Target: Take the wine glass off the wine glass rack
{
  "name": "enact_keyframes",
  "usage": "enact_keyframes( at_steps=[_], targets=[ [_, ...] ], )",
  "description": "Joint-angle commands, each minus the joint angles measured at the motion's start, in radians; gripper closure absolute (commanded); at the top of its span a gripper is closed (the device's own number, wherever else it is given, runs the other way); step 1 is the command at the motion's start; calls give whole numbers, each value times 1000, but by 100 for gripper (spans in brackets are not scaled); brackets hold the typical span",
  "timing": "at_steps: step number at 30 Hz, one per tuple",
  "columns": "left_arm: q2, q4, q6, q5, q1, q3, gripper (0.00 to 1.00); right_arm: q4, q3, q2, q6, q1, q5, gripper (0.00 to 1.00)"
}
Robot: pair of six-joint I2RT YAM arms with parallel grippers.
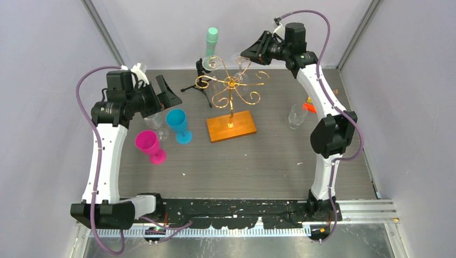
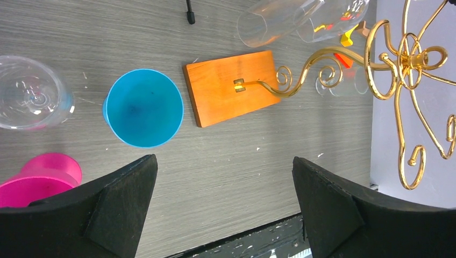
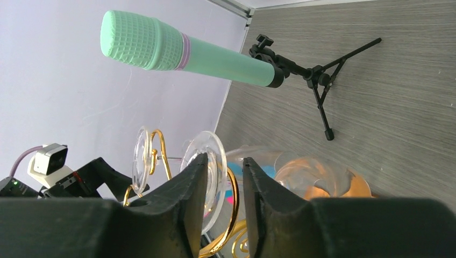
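The wine glass, clear and stemmed, is hung by its foot on the far side of the gold-wire wine glass rack, beside a second hung glass. Two more clear glasses and two coloured goblets are stood on the table. The right gripper is narrowed about the foot, though contact cannot be told. The left gripper is spread wide.

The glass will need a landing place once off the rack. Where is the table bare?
Bare: the wide near strip between the wooden base and the arm bases. Crowded: left, by the blue cup, pink cup and a clear glass; far side, by the tripod.
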Motion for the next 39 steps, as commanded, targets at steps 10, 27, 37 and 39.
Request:
enact_keyframes(
  at_steps=[10,27,37,39],
  targets=[
    [-19,37,28,-44,6,-3,0,86,3,-30,54,3,-50,98],
    [-25,38,34,-57,6,-11,0,58,22,-47,11,3,25,93],
    [-21,42,31,-56,6,-14,0,72,5,-50,88,3,9,77],
    [-22,43,31,-56,6,-15,0,95,0,-51,103,3,11,73]
  ],
)
